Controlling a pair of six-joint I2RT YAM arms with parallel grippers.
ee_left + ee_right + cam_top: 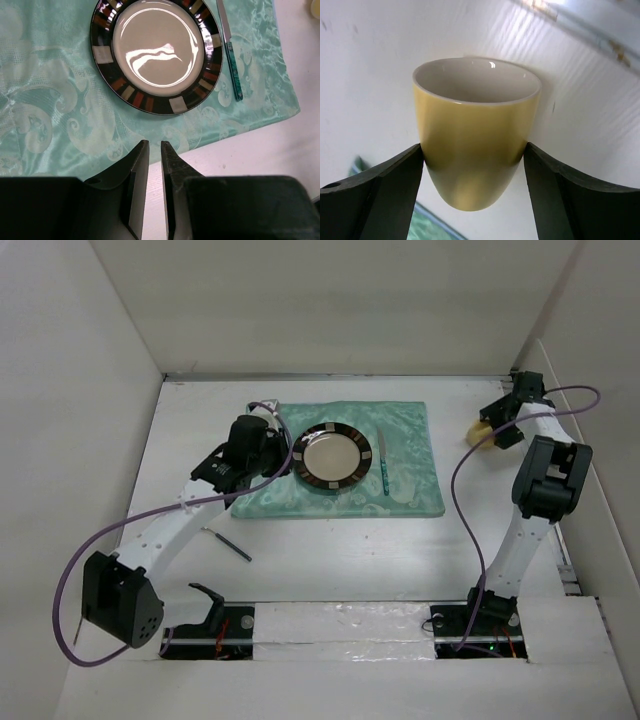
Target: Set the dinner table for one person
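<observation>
The white dinner table (350, 550) carries a mint-green placemat (410, 435). On it lie a dark-rimmed plate (333, 457) and, to its right, a knife (385, 468) with a teal handle. My left gripper (278, 448) hovers over the mat's left part, slightly open and empty. In the left wrist view the left gripper (154, 143) points at the plate (157, 52), with the knife (230, 55) beyond. My right gripper (492, 425) is shut on a yellow cup (481, 430) at the far right, off the mat. In the right wrist view the fingers (395, 180) press on the cup (475, 135), held by the right gripper (474, 145).
A thin dark utensil (228, 545) lies on the table in front of the mat's near left corner. White walls enclose the table at the back and on both sides. Purple cables loop off both arms. A mat corner (420, 225) shows below the cup.
</observation>
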